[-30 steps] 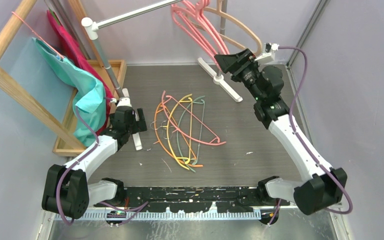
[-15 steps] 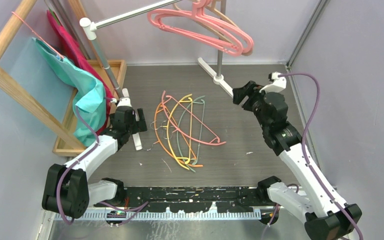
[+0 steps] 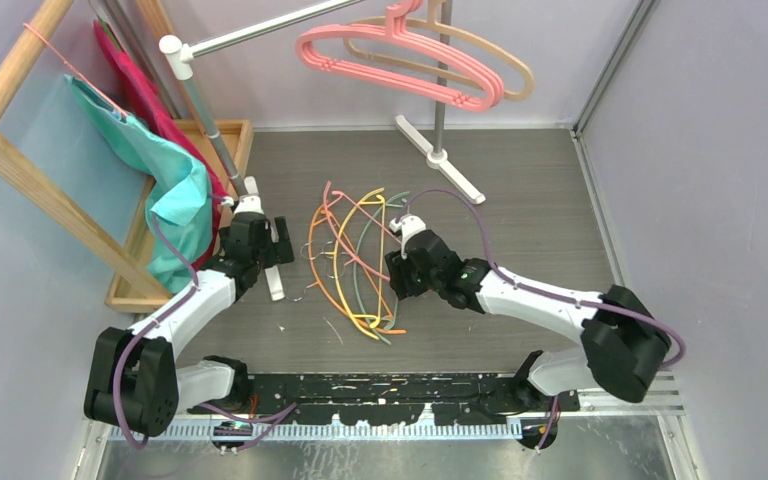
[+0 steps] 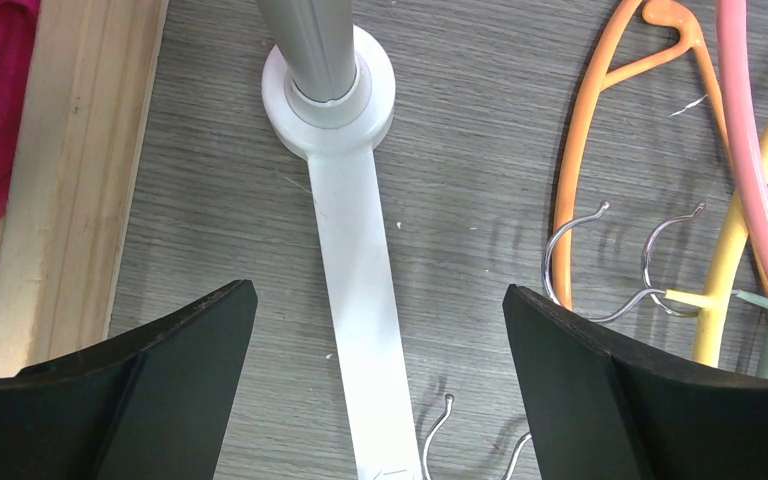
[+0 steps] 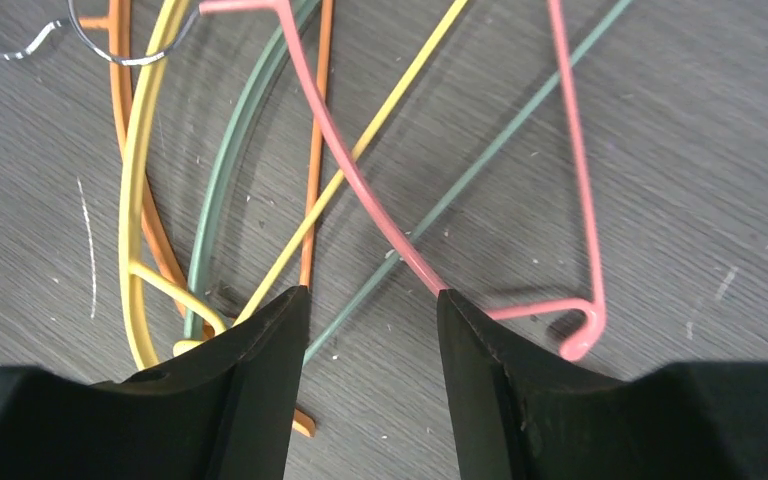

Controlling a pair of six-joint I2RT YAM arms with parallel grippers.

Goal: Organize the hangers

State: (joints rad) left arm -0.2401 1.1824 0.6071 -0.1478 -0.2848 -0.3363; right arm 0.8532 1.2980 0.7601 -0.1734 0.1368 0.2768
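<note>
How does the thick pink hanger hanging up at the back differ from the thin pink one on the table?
The thick pink hanger is chunky; the thin pink hanger is a slim rod. The thick one hangs by its hook, clear of the table; the thin one lies flat, crossing a yellow hanger and a green hanger. The right gripper hovers open over the thin one only. Both are pink.

White arms [image 3: 535, 298], black joints [image 3: 620, 357], purple cables [image 3: 450, 191]

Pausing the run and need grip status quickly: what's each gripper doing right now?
Left gripper: open, empty, above the white plastic stand foot.
Right gripper: open, holding nothing, over the thin pink plastic hanger.
</note>
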